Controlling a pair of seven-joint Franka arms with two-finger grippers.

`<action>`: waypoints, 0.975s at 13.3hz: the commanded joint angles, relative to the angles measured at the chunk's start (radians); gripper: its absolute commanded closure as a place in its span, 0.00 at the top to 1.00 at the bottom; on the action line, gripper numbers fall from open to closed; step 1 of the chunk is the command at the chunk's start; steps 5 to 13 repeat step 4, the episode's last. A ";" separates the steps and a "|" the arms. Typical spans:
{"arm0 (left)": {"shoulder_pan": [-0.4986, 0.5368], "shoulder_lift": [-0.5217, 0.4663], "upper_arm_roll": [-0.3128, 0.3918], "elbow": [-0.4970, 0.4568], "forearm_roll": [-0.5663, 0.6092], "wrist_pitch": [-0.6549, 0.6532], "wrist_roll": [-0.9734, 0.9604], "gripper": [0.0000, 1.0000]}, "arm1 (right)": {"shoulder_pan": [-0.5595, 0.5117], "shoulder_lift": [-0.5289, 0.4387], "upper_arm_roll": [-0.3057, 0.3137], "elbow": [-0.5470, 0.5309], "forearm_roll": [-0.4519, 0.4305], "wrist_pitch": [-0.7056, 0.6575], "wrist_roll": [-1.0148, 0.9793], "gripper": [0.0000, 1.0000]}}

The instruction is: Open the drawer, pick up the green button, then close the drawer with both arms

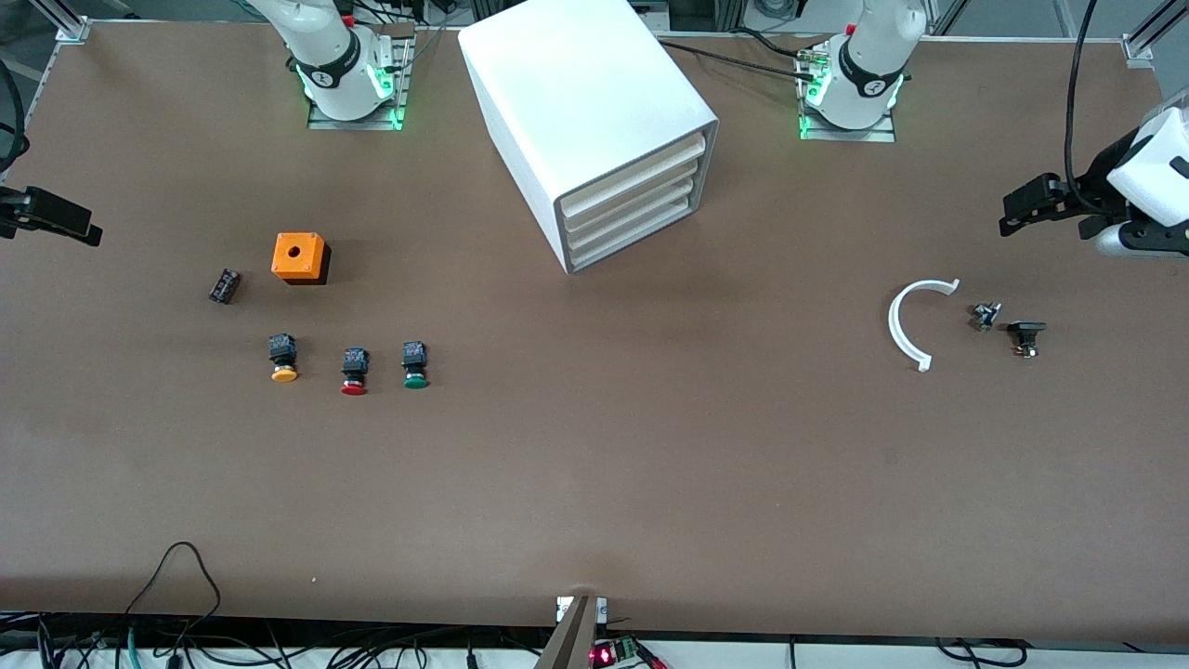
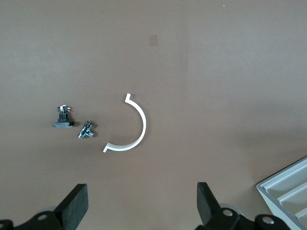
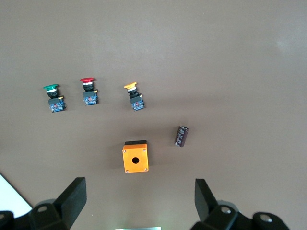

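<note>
The white cabinet (image 1: 585, 93) stands between the two arm bases, and its corner shows in the left wrist view (image 2: 288, 191). All its drawers are shut, including the lowest drawer (image 1: 632, 237). The green button (image 1: 414, 364) lies on the table toward the right arm's end, nearer the front camera than the cabinet; it also shows in the right wrist view (image 3: 53, 98). My left gripper (image 1: 1022, 206) (image 2: 142, 203) is open and empty, up over the left arm's end of the table. My right gripper (image 1: 65, 221) (image 3: 140, 199) is open and empty, up over the right arm's end.
A red button (image 1: 354, 372) and a yellow button (image 1: 283, 359) lie in a row with the green one. An orange box (image 1: 299, 256) and a black cylinder (image 1: 224, 285) lie near them. A white arc (image 1: 910, 321) and two small dark parts (image 1: 986, 316) (image 1: 1026, 333) lie under the left gripper.
</note>
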 commanded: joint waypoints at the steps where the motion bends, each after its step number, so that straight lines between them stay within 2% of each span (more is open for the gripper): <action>1: -0.002 0.007 -0.005 0.028 0.025 -0.030 0.011 1.00 | 0.003 -0.099 0.007 -0.113 0.016 0.037 -0.006 1.00; 3: 0.000 0.007 -0.016 0.028 0.025 -0.041 0.010 1.00 | 0.003 -0.176 0.015 -0.204 0.025 0.078 -0.004 1.00; 13: 0.000 0.007 -0.017 0.028 0.025 -0.041 0.011 1.00 | 0.003 -0.181 0.015 -0.207 0.028 0.079 -0.001 1.00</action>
